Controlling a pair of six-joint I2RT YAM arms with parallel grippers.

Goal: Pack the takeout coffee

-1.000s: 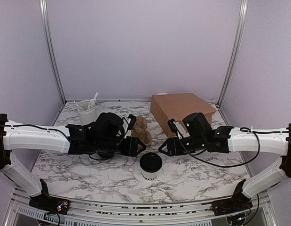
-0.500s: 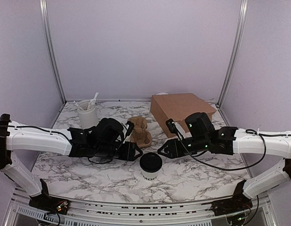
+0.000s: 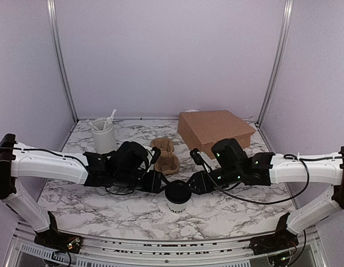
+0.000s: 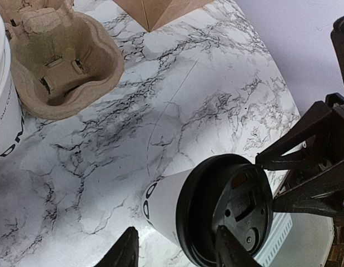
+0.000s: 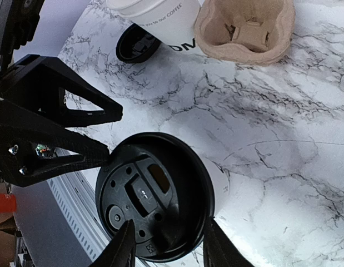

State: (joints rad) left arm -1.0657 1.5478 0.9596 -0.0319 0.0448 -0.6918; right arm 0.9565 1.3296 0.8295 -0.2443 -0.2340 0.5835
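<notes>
1. Tumbler [image 3: 103,138]: 1 plain white, no print. It stands upright at the far left of the marble table [image 3: 105,206], with white cutlery [image 3: 109,118] sticking out of it. The count of the cutlery cannot be told.
2. Left gripper [image 3: 156,181]: 1. The fingers are spread and grasp nothing. It hovers at the left side of the takeout coffee, with 1 finger in front of the lid in the left wrist view.
3. Second white cup [image 5: 160,16]: 1, no lid, just left of the carrier. A small printed line ends "to our COFFEE". Below it are large dark letters, partly cut off, that read "DM".
4. Round black disc [image 5: 137,43]: 1, on the table just beside that cup. It looks like a lid, but this cannot be confirmed.
5. Brown pulp cup carrier [image 3: 165,157]: 1, with 2 wells showing, both unfilled. No writing.
6. Takeout coffee [image 3: 178,196]: 1 white cup with a black lid [image 5: 152,203]. It stands upright on the table at centre front, between the 2 grippers and near the carrier. The dark lettering low on its side is only partly readable.
7. Right gripper [image 3: 193,183]: 1. The fingers straddle the lid's rim. Whether they press on it cannot be told.
8. Brown paper bag [image 3: 216,129]: 1, at the far right. No label shows.
</notes>
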